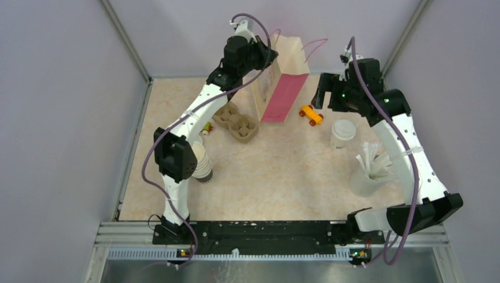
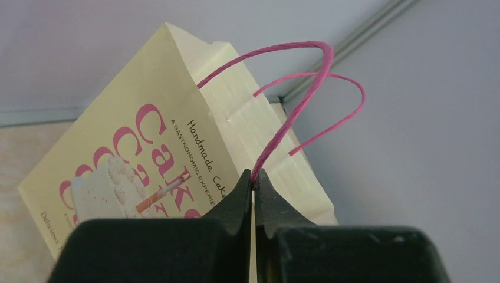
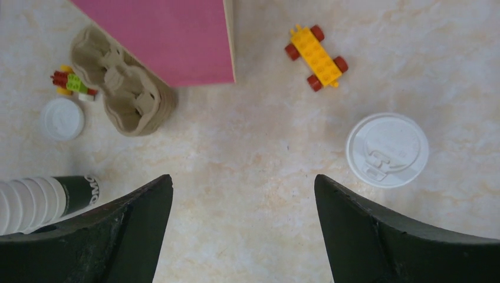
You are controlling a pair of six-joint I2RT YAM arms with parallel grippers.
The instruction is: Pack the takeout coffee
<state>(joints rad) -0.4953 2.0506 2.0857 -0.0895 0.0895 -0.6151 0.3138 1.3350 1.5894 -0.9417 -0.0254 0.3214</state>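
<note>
White lidded paper cup (image 3: 387, 149) is standing upright on surface (image 1: 283, 165), just outside the nearer right end effector (image 3: 243, 180), which is hanging spread. Left end effector (image 2: 254, 175) is pinching pink cord handle (image 2: 293, 115) of cream paper bag (image 2: 118, 135).

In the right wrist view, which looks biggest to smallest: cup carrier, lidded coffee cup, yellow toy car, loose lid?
Largest first: cup carrier, lidded coffee cup, then yellow toy car and loose lid, too alike to rank.

Yellow toy car (image 1: 311, 114) far back; cup of white sticks (image 1: 365, 181) right; nested cups (image 1: 202, 164) left
</note>
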